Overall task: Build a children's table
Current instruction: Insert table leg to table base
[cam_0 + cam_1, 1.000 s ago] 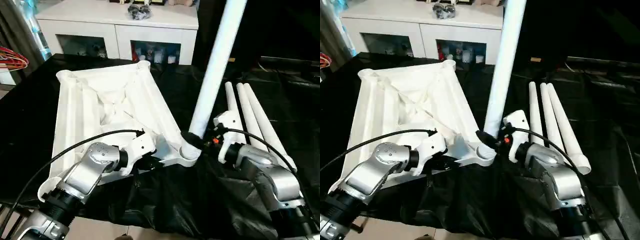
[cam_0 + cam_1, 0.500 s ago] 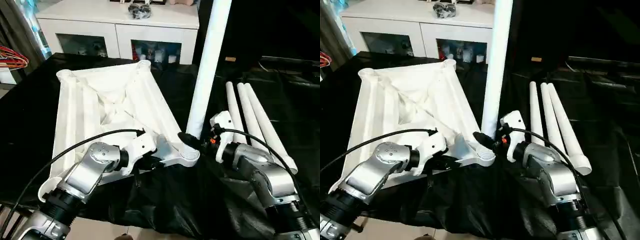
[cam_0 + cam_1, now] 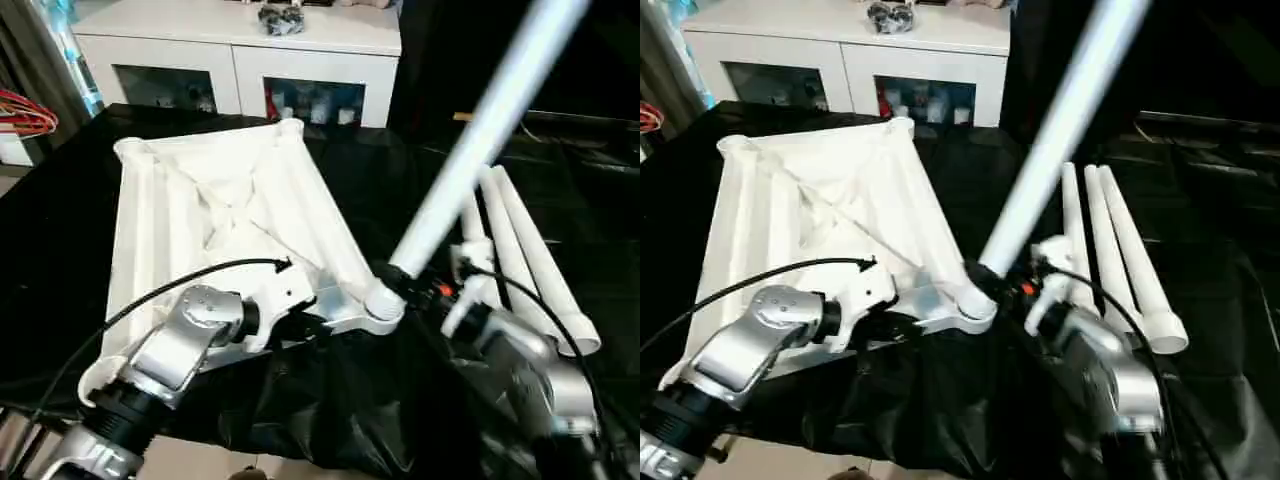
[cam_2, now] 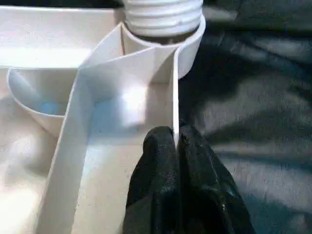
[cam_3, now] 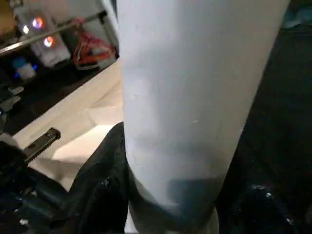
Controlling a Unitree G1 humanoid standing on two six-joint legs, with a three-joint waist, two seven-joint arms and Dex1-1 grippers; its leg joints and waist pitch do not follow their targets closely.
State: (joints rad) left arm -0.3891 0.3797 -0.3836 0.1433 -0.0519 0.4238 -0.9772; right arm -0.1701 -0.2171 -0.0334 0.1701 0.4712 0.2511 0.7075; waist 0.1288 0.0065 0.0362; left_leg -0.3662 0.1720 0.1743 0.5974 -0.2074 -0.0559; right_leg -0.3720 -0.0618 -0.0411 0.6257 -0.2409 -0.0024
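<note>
Left gripper is pinched on the top's rim near the frame's lower centre, bracing the upside-down top on the black cloth; right gripper clasps a leg near its base, foot at the corner socket, leaning upper right. Three legs lie right, waiting

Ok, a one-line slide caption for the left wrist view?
Left hand pinching the tabletop's raised rim beside the corner socket, where a leg's threaded end sits.

Smooth white plastic table top and leg lie on crinkled glossy black sheeting
</note>
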